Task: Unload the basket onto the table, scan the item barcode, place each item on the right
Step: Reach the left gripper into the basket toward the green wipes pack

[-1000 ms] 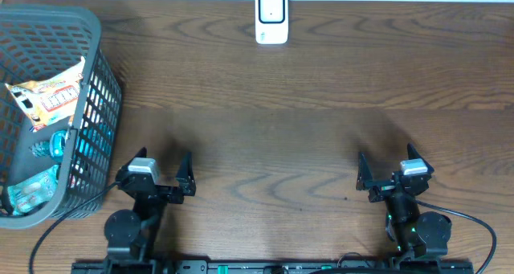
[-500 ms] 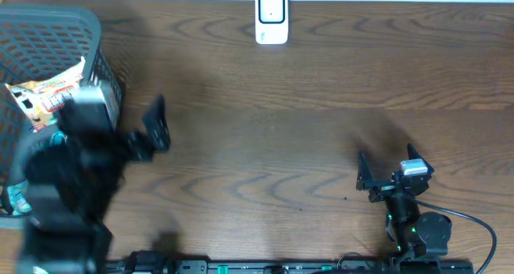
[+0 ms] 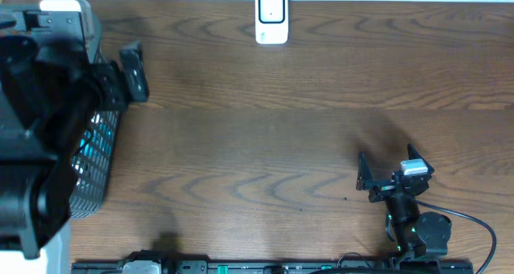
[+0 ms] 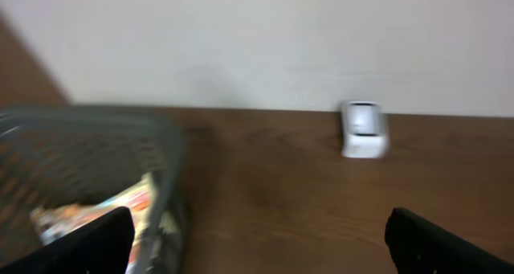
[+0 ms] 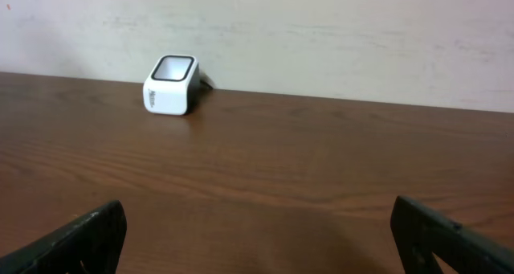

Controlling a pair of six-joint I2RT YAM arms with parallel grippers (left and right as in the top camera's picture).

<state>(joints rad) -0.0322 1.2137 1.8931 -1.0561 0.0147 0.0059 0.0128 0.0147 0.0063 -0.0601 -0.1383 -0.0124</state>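
1. Hovering my left gripper (image 4: 265, 248) above the basket (image 4: 104, 120) at the far left, I hold its jaws spread as wide as they go. Nothing is between them, so they can drop around an item.
2. The item I judge I am after is the packet (image 4: 108, 211) with orange print, lying inside the basket near its right wall. The wrist view is blurred, so I cannot find a barcode or tell which face is up.
3. My left arm is high and hides most of the basket from overhead. I take that height as clearance over the rim before reaching down.
4. The scanner (image 3: 271, 18) stands at the far edge of the table (image 3: 273, 145), about the middle and well apart from the basket. Its window tilts upward, so an item would be brought over it.
5. My right gripper (image 5: 261, 246) sits low at the near right, jaws wide apart and empty, pointing toward the scanner. I judge it is parked there out of the way, ready to help turn the packet if needed.
6. Nothing is picked yet, so the scan has not begun.
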